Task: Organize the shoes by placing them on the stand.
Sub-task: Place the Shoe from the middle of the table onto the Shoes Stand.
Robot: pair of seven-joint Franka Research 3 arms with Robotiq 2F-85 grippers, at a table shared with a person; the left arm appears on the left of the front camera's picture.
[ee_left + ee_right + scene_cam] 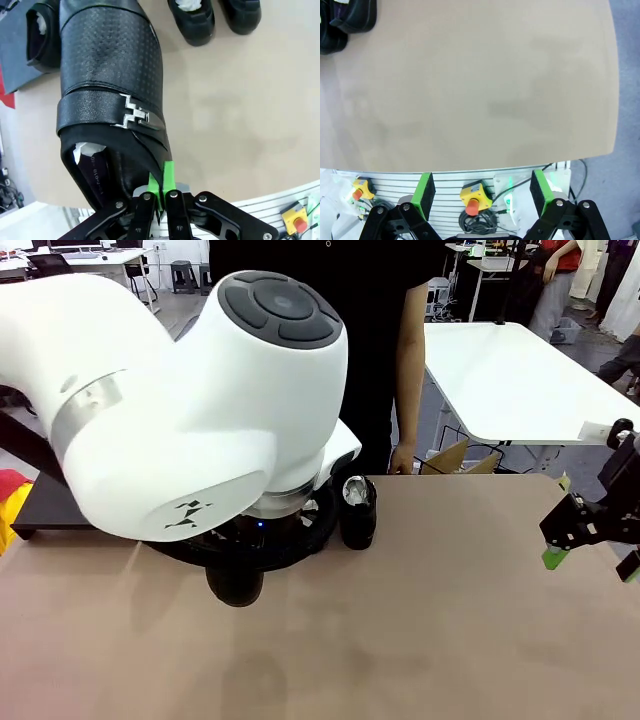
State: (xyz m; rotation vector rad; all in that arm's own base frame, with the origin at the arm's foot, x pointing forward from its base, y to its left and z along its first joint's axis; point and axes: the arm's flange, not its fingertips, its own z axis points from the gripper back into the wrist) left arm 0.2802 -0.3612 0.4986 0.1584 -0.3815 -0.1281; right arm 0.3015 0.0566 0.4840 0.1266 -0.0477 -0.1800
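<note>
My left gripper [162, 182] is shut on the heel rim of a black shoe [110, 75] that has a strap with a silver buckle and white paper inside. In the front view its heel [235, 585] hangs below my big white left arm, over the tabletop. The black stand [50, 505] lies at the far left. Another shoe [42, 35] rests on the stand [15, 55]. Two more shoes [192, 20] [242, 15] stand on the table, one also seen at mid-table [358, 510]. My right gripper [565, 540] [482, 192] hovers open at the right edge, holding nothing.
A person stands at the far side with a hand [403, 458] at the table edge. A cardboard box [460, 458] and a white table [520, 380] lie behind. The tan tabletop [485, 90] is bare under my right gripper; shoes [345, 20] sit at its far corner.
</note>
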